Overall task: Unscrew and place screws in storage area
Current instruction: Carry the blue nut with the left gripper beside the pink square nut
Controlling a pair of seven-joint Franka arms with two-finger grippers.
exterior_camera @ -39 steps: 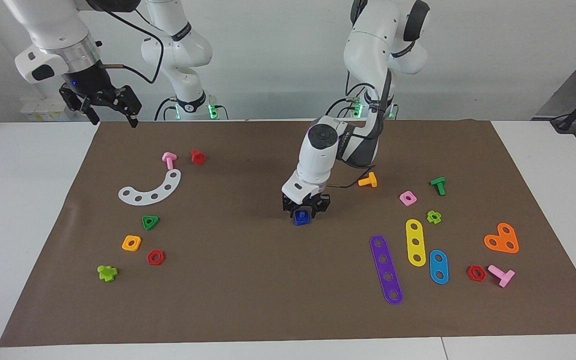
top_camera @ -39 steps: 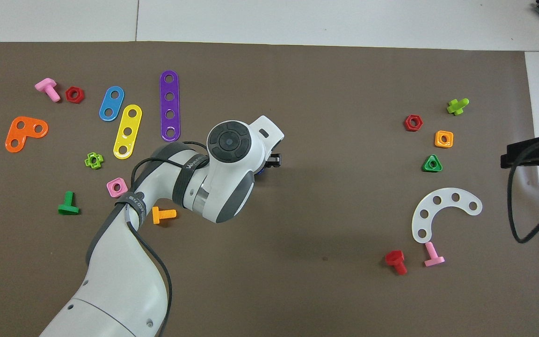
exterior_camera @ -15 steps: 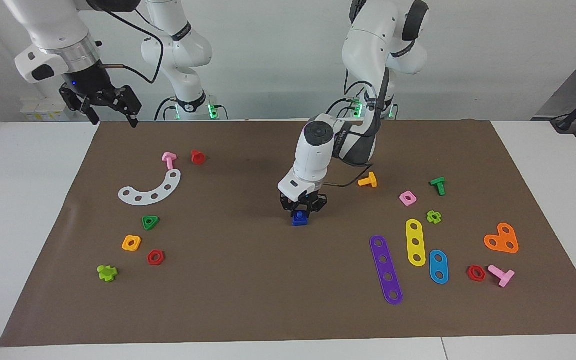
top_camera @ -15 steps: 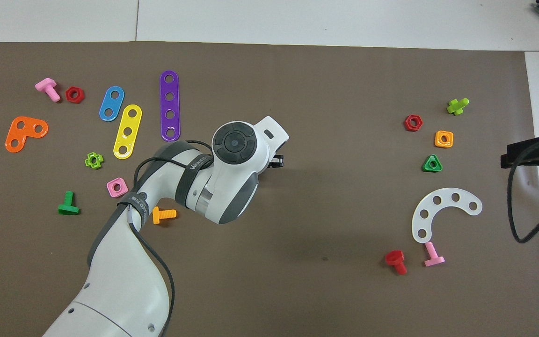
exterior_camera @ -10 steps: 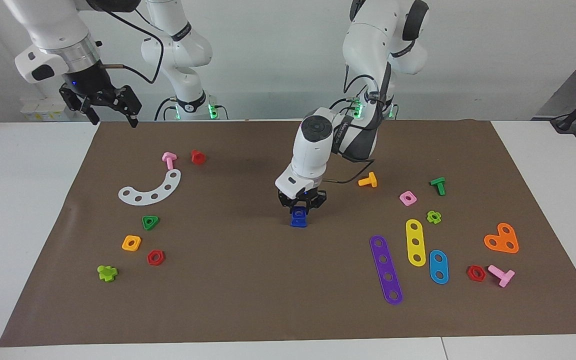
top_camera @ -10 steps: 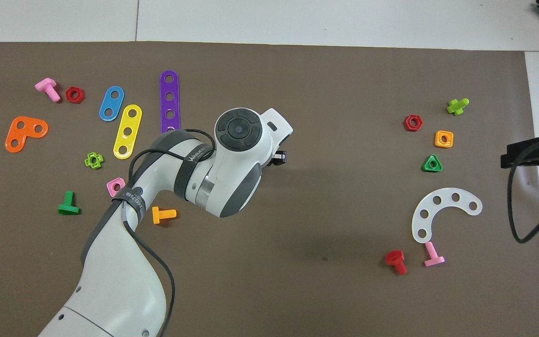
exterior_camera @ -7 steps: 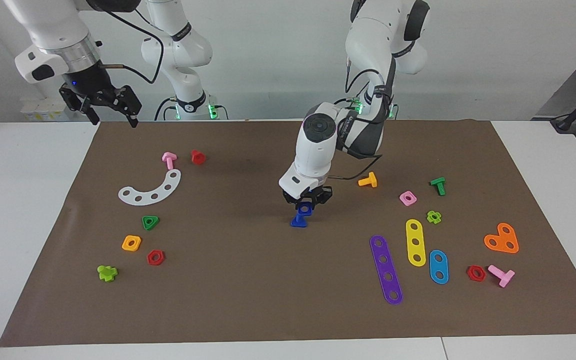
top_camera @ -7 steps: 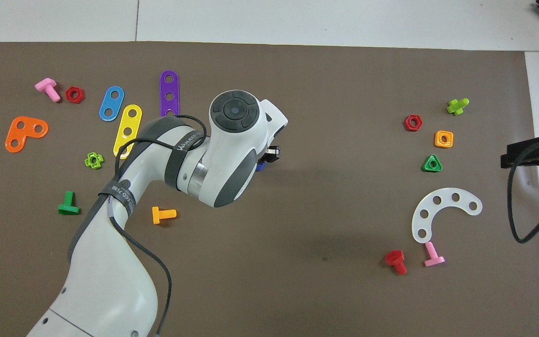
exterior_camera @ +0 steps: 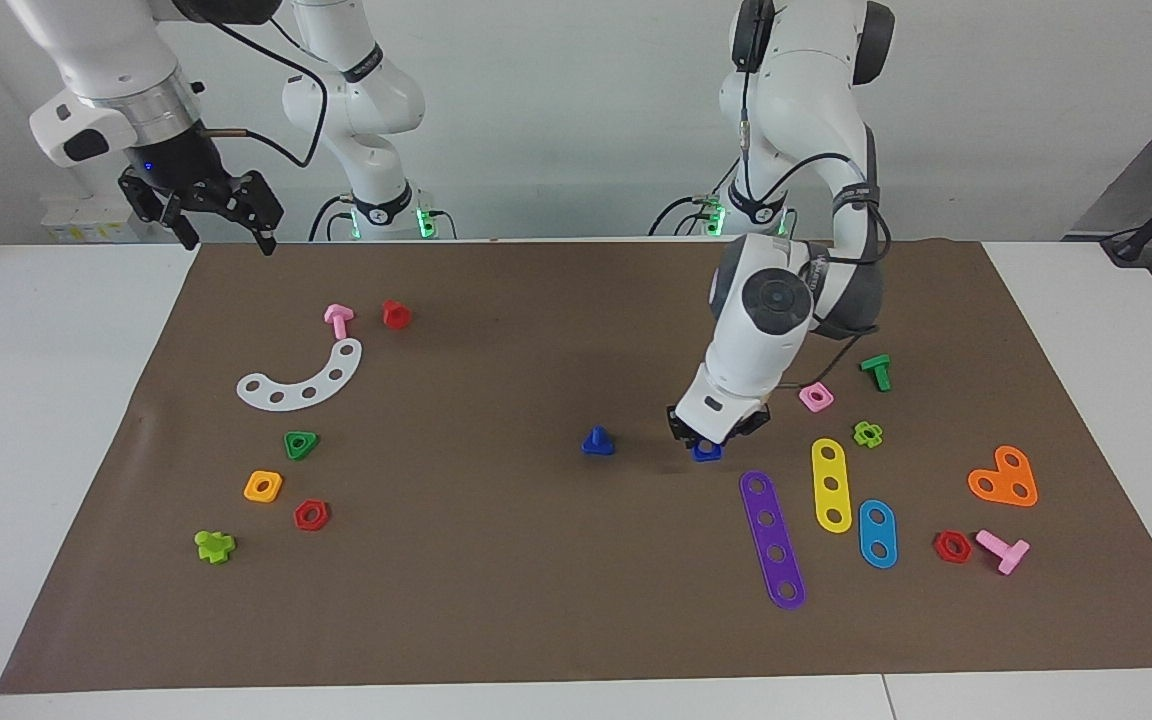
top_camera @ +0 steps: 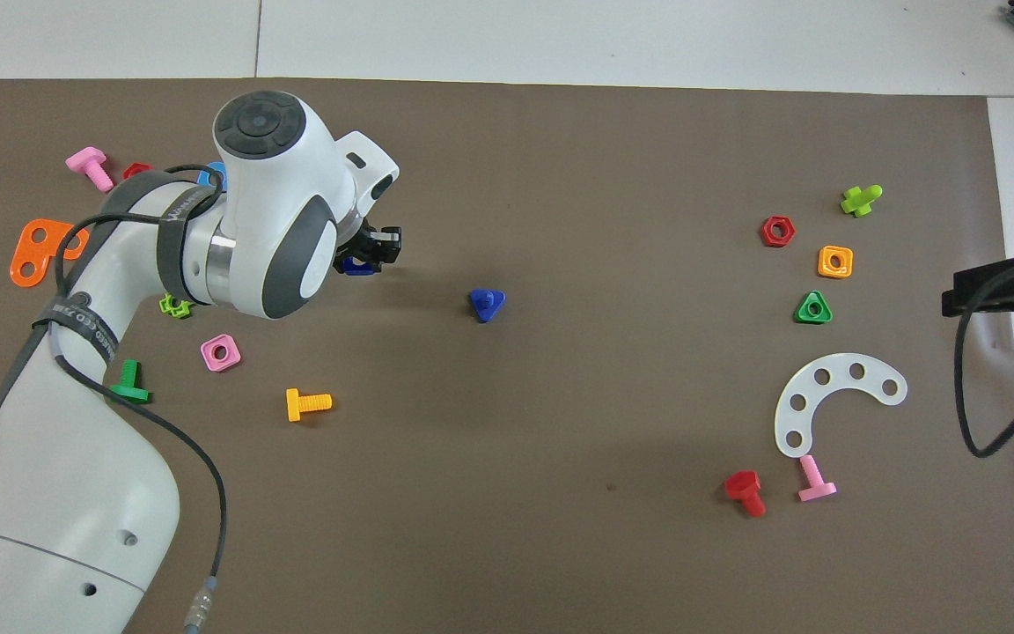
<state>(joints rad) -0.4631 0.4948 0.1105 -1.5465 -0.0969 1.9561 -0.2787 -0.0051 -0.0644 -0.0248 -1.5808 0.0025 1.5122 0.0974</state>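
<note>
A purple strip (exterior_camera: 772, 540), yellow strip (exterior_camera: 829, 484) and orange plate (exterior_camera: 1004, 478) are lying toward the left arm's end; a lime cross (exterior_camera: 214, 546) is sitting near the opposite corner.

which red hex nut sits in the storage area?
The red hex nut beside the orange square nut and green triangular nut, toward the right arm's end. The other red nut lies by a pink bolt.

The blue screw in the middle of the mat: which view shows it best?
The overhead view: the screw shows its triangular head and short post there, with nothing over it. The facing view shows the same screw unblocked too, but as a smaller cone-like shape.
</note>
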